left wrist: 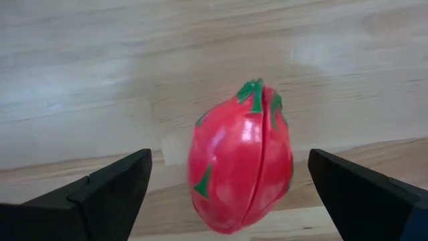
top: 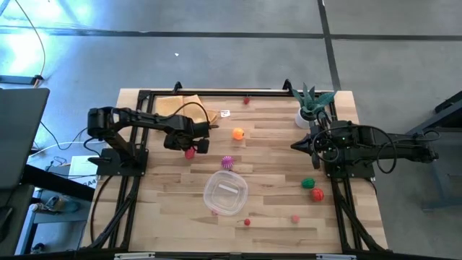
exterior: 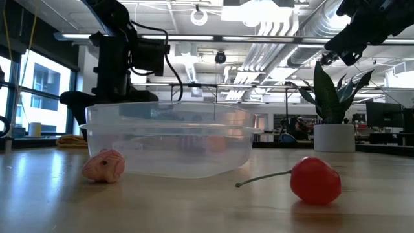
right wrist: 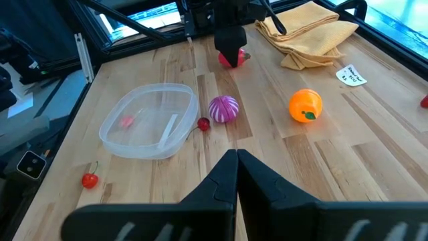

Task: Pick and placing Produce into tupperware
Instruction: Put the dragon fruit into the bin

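Note:
A red toy fruit with green flecks (left wrist: pixel 241 167) lies on the wooden table, left of centre (top: pixel 190 152). My left gripper (left wrist: pixel 229 161) is open and low over it, one finger on either side with a gap to each; it also shows in the high view (top: pixel 189 146). The clear tupperware (top: pixel 225 191) stands near the table's middle, toward the near edge. My right gripper (right wrist: pixel 235 157) is shut and empty, held above the table's right side (top: pixel 296 145). More produce lies scattered: an orange (top: pixel 237 133), a spiky magenta fruit (top: pixel 228 162), a green piece (top: pixel 308 183) and a red piece (top: pixel 317 193).
A folded yellow-tan cloth (top: pixel 184 108) lies at the far left, and a potted plant (top: pixel 310 105) stands at the far right. A pink piece (exterior: pixel 103 166) and a cherry (exterior: pixel 315 180) lie by the tupperware's near side. A small red piece (top: pixel 246 100) lies at the far edge.

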Robot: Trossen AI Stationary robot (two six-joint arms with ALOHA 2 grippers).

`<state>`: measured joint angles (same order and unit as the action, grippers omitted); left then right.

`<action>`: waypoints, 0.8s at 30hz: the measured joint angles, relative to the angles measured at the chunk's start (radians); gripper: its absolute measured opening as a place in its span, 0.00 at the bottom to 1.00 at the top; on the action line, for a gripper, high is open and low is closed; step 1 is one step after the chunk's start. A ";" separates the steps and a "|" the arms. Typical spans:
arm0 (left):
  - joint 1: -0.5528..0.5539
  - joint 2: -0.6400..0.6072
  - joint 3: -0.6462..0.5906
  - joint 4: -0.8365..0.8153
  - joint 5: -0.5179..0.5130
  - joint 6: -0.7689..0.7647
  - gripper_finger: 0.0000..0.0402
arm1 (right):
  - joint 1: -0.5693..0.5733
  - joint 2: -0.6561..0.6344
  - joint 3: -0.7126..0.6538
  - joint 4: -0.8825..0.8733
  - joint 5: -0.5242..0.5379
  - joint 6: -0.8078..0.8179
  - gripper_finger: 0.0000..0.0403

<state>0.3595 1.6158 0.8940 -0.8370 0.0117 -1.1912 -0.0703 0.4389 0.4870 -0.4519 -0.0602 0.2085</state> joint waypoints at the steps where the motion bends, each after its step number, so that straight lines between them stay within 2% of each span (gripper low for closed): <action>1: 0.000 0.001 -0.001 -0.002 0.000 0.003 0.95 | 0.000 0.000 0.000 0.000 0.000 0.000 0.00; 17: 0.001 0.058 -0.001 0.020 0.020 0.012 0.57 | 0.000 0.000 0.000 -0.004 0.000 0.000 0.00; 21: 0.000 0.060 -0.001 0.028 0.019 0.009 0.51 | 0.000 0.000 0.000 -0.008 0.000 0.000 0.00; 24: 0.000 0.060 -0.001 0.029 0.021 0.009 0.51 | 0.000 0.000 0.000 -0.008 0.000 0.000 0.00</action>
<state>0.3595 1.6756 0.8932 -0.8079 0.0330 -1.1820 -0.0700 0.4385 0.4873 -0.4596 -0.0605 0.2085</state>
